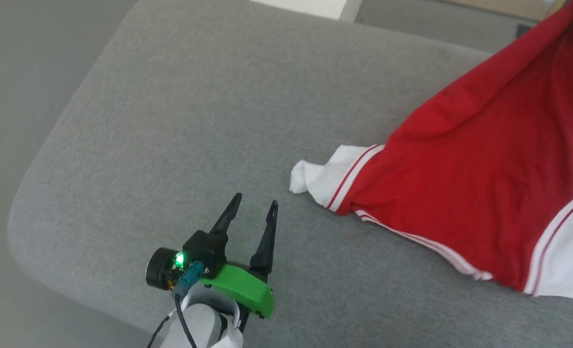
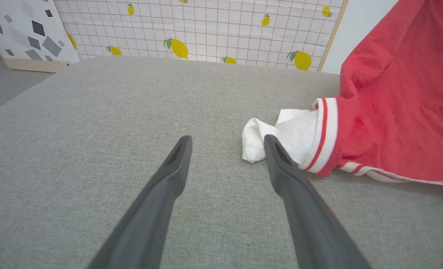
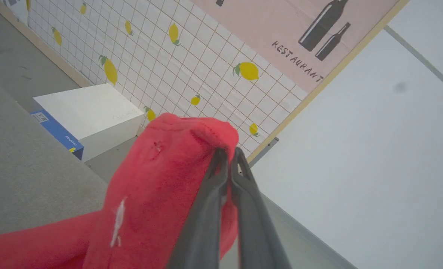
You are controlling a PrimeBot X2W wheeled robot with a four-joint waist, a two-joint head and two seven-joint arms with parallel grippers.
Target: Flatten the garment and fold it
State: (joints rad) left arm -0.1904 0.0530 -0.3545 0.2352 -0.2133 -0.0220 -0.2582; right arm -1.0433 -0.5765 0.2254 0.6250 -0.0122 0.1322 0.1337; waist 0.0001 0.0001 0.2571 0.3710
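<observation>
Grey woven cushion (image 1: 180,125), matte, rounded corners. Garment (image 1: 484,159): soft red jersey, wrinkled; white short sleeve (image 1: 322,181) with red-and-white striped trim, bunched at its end. It lies on the cushion's right part, top edge lifted off the cushion. Right gripper (image 3: 229,152) pinched tight on a red fold above the cushion. Left gripper (image 1: 256,199) spread wide, empty, over the cushion's near edge, with the sleeve near its right finger, apart.

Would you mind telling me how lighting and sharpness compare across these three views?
Head view: soft, even light, a faint shadow under the garment on the grey cushion. Left wrist view: wide-angle stretch, left gripper's fingers soft near the lens. Right wrist view: tilted scene, pale wall washed out behind the right gripper's fingers.
</observation>
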